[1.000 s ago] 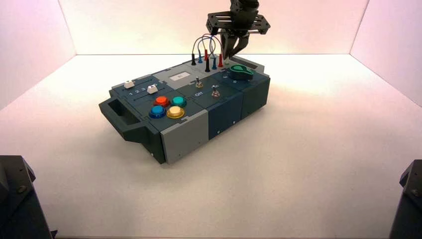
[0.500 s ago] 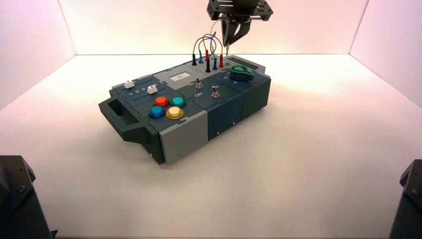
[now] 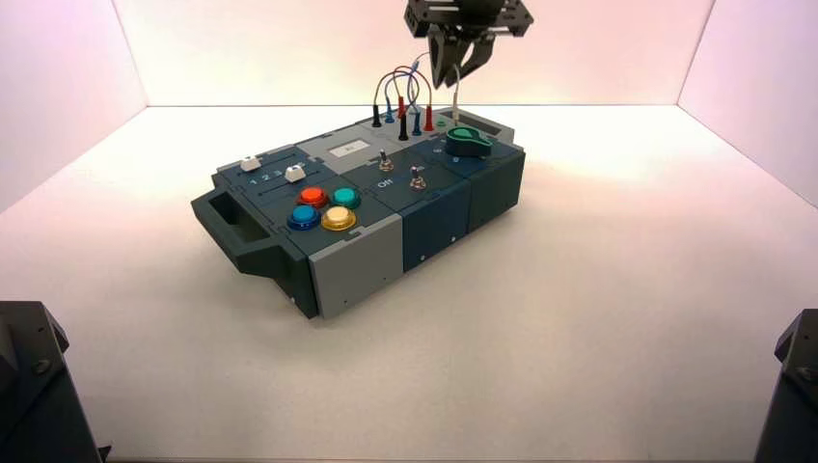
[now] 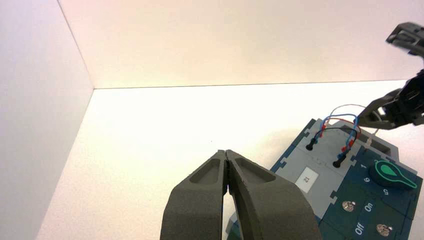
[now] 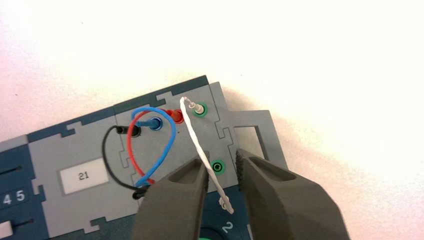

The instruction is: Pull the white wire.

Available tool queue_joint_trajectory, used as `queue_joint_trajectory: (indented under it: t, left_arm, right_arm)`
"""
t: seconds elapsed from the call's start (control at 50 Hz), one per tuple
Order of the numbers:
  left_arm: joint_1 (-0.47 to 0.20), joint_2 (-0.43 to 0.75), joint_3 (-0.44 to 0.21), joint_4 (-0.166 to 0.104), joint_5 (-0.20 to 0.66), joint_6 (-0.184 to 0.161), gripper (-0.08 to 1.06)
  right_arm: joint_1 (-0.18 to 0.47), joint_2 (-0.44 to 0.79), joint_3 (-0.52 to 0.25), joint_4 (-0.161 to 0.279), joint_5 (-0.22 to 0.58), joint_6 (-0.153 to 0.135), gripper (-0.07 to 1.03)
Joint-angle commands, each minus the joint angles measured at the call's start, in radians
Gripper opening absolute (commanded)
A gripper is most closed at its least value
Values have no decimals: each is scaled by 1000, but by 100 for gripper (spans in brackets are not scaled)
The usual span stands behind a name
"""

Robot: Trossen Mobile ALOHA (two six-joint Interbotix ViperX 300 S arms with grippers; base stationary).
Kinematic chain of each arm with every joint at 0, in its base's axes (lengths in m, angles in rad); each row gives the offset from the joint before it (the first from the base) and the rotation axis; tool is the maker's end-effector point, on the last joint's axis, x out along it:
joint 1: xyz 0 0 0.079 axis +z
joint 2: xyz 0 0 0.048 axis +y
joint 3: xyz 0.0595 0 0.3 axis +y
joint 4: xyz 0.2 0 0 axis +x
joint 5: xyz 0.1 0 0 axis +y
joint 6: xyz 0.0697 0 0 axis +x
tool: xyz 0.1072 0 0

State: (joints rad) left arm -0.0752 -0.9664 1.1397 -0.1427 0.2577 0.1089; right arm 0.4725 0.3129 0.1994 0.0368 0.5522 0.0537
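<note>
Since a second ago, your right gripper (image 3: 455,69) has gone up from the wire corner of the box (image 3: 367,207) and now hangs just above it. The white wire (image 3: 456,96) has come up with it and is out of the near green socket only.

From above, you see the white wire hanging almost straight down from the right gripper, with its loose end just over the green knob (image 3: 469,140). The fingers (image 3: 439,60) look spread a little, so you cannot tell from there whether they pinch the wire.

Your right wrist view shows more. The white wire (image 5: 202,150) runs long and thin between the two fingers (image 5: 175,200), touching the one on the black-wire side. One small plug end sits in the far green socket (image 5: 200,108) and the other end is down by the number 2. The near green socket (image 5: 217,166) shows in the gap. The jaws stand a little way apart.

Your left gripper (image 4: 228,172) waits well apart from the box, fingers pressed together.
</note>
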Motion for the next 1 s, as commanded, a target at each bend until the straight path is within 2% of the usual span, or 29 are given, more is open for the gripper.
queue_joint_trajectory:
  t: [0.02, 0.22, 0.52, 0.66, 0.8, 1.0]
  left_arm:
    - [-2, 3, -21, 0, -14, 0, -3]
    - [-3, 3, -23, 2, -14, 2, -3]
    - [-3, -5, -25, 5, -14, 5, -3]
    - [-2, -12, -18, 5, -14, 5, -3]
    - [-3, -14, -18, 6, -14, 5, -3]
    - [-2, -17, -17, 6, -14, 5, -3]
  right_arm:
    - [3, -69, 0, -2, -3, 0, 33]
    - [6, -196, 91, -2, -5, -2, 33]
    - [6, -480, 299, -11, -5, -3, 33]
    - [6, -568, 379, -14, 0, -3, 33]
    - [6, -624, 434, -14, 5, -5, 33]
    - [6, -676, 463, -23, 15, -5, 33]
